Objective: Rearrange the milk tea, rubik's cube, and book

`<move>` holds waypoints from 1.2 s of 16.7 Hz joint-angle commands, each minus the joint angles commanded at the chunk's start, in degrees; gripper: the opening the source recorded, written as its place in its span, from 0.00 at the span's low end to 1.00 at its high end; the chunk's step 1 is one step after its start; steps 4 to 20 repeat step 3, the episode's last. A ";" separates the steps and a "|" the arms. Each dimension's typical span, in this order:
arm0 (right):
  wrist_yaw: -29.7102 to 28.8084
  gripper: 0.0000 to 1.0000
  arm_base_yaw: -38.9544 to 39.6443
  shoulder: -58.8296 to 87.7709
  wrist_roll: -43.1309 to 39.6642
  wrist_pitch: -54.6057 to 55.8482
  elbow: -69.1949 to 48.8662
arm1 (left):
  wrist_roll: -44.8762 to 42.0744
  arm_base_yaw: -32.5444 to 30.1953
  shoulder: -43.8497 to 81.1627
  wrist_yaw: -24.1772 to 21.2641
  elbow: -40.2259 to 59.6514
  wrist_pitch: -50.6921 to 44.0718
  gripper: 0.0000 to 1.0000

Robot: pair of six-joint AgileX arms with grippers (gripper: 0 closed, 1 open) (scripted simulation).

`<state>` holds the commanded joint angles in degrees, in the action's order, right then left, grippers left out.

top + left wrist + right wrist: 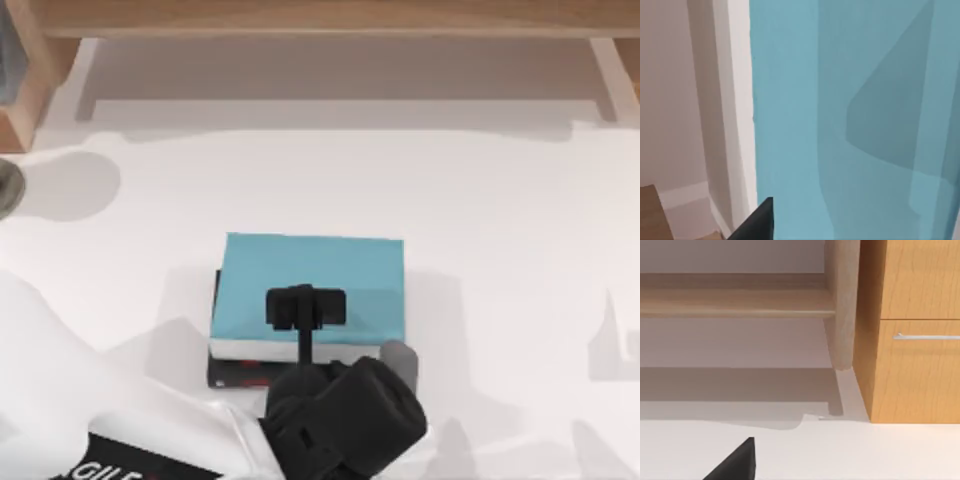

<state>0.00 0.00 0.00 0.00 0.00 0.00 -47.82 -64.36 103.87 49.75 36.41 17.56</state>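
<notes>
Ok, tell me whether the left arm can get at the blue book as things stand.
Probably yes: the left pincer is right over the blue book, which lies on top of the black book with nothing covering it.

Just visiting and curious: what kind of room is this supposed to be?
Probably a simulated study or office corner: a white table holding a light-blue book stacked on a black book, a wooden shelf behind, and a wooden drawer cabinet beside it.

The book (330,275) lies on a second book (235,372) (mid-tabletop (500,250)); the left pincer (305,308) sits over it.
</notes>
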 joint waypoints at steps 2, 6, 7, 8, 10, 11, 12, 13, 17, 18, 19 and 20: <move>0.00 1.00 0.00 0.00 0.00 0.00 0.00 | 0.00 0.00 0.00 0.00 0.00 0.00 1.00; 0.00 1.00 0.00 0.00 0.00 0.00 0.00 | 0.00 0.00 0.00 0.00 0.00 0.00 1.00; 0.00 1.00 0.00 0.00 0.00 0.00 0.00 | 0.00 0.00 0.00 0.00 0.00 0.00 1.00; 0.00 1.00 0.00 0.00 0.00 0.00 0.00 | 0.00 0.00 0.00 0.00 0.00 0.00 1.00; 0.00 1.00 0.00 0.00 0.00 0.00 0.00 | 0.00 0.00 0.00 0.00 0.00 0.00 1.00; 0.00 1.00 0.00 0.00 0.00 0.00 0.00 | 0.00 0.00 0.00 0.00 0.00 0.00 1.00; 0.00 1.00 0.00 0.00 0.00 0.00 0.00 | 0.00 0.00 0.00 0.00 0.00 0.00 1.00; 0.00 1.00 0.00 0.00 0.00 0.00 0.00 | 0.00 0.00 0.00 0.00 0.00 0.00 1.00; 0.00 1.00 0.00 0.00 0.00 0.00 0.00 | 0.00 0.00 0.00 0.00 0.00 0.00 1.00; 0.00 1.00 0.00 0.00 0.00 0.00 0.00 | 0.00 0.00 0.00 0.00 0.00 0.00 1.00; 0.00 1.00 0.00 0.00 0.00 0.00 0.00 | 0.00 0.00 0.00 0.00 0.00 0.00 1.00; 0.00 1.00 0.00 0.00 0.00 0.00 0.00 | 0.00 0.00 0.00 0.00 0.00 0.00 1.00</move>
